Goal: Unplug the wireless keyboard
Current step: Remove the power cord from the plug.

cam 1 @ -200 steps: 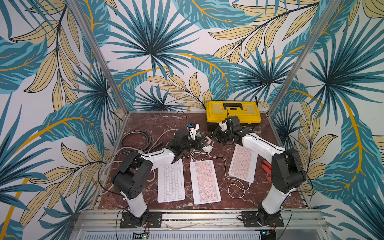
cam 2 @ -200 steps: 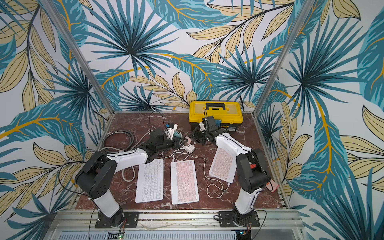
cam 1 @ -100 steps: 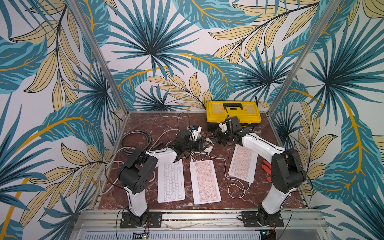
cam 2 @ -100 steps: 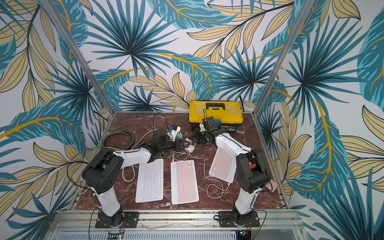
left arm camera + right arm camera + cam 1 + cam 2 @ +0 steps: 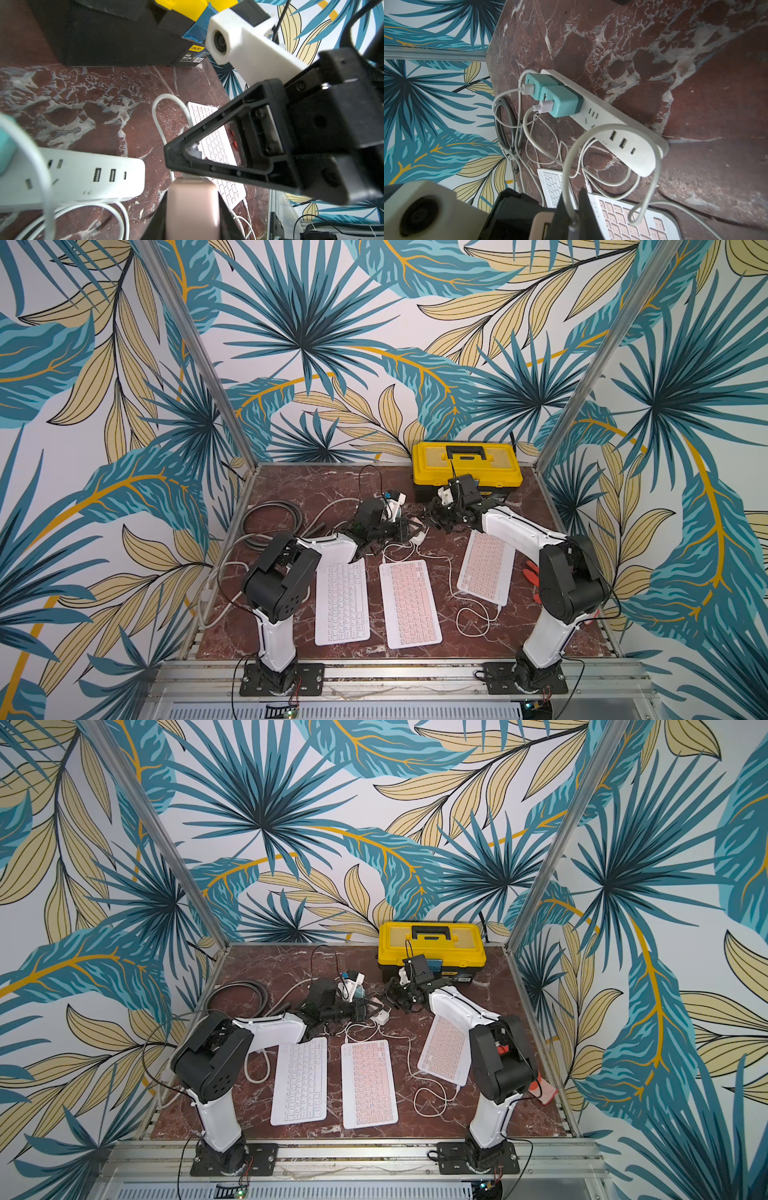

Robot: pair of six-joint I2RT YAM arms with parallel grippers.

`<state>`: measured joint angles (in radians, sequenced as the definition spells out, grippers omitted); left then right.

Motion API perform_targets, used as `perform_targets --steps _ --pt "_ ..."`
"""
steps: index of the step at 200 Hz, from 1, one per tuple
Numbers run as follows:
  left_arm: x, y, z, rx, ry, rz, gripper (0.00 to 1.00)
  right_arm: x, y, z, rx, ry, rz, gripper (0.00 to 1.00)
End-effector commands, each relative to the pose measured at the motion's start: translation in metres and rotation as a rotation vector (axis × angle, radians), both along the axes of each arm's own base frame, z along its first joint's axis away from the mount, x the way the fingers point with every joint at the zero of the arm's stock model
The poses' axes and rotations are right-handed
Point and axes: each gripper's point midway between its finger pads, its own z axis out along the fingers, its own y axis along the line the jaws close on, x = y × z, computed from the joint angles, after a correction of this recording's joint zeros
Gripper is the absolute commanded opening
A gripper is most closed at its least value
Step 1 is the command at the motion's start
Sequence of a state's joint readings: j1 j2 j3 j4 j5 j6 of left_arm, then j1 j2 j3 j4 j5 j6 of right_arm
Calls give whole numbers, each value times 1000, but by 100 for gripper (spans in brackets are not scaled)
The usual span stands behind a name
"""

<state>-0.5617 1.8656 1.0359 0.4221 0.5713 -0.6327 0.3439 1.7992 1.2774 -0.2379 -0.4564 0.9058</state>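
Table [image 5: 291, 489], right side: pink keyboard [image 5: 484, 572], cord plugged into its near end. Left gripper [image 5: 193, 199] clamps pink charger block [image 5: 193, 209]. Right gripper [image 5: 572, 212] pinches white cord [image 5: 623, 127] beside it (plug out? can't tell). Unplugging likely unfinished.

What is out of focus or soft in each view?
Left wrist view: pink block and near cable blurred, power strip legible. Right wrist view: adapters sharp, cable loop by the lens soft. Both top views: evenly lit and sharp, but detail is small.
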Motion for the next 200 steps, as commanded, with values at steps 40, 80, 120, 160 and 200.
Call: perform_targets --steps 40,80,120,160,200 --pt "-33 -3 20 -28 -111 -154 0 14 -40 -16 -16 15 -139 0" --pt "-27 5 18 -29 -70 -89 0 18 -72 -20 -105 -12 -254 0" --pt "-21 6 22 -47 -45 -72 0 12 -102 -18 -205 -78 -368 0" --pt "-20 -1 26 -67 -35 -100 0 15 -111 -16 -209 -89 -394 0" --pt "1 -14 23 -82 -3 -67 0 10 -108 -21 -255 -89 -308 0"
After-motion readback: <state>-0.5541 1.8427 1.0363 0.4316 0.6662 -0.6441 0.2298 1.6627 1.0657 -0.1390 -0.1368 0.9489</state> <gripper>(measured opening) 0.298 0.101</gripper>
